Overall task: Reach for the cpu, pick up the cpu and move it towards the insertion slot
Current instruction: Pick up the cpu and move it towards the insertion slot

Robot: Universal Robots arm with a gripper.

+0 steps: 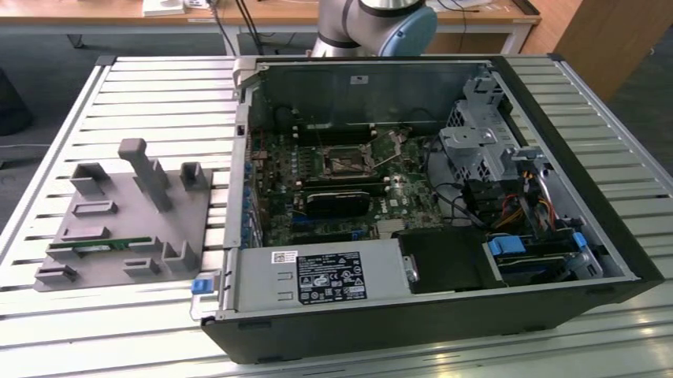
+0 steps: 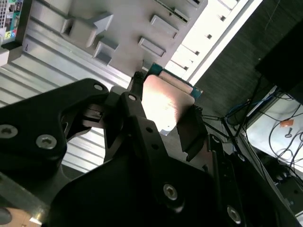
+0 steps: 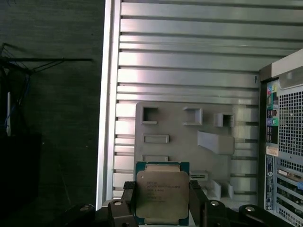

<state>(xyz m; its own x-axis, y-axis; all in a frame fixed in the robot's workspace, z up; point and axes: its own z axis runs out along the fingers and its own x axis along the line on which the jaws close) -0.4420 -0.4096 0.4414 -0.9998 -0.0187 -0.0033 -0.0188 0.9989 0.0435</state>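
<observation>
1. Carpet (image 3: 47,94), dark, surrounds a slatted metal table (image 1: 147,87); wooden desks (image 1: 284,14) stand beyond the computer case (image 1: 421,335).
2. The case lies open on the table. The insertion slot (image 1: 344,163) sits near the middle of its board, a metal frame around a dark centre.
3. A grey fixture tray (image 1: 126,228) rests just beside the case, at the exterior view's left.
4. A black-and-white label (image 1: 328,277) with print and symbols covers the power supply at the case's near edge.
5. The gripper (image 3: 162,210) is clamped on the cpu (image 3: 162,189), one black finger on each of two opposite edges.
6. The cpu hangs outside the case, raised above the tray, its silvery printed lid facing the first wrist view.
</observation>
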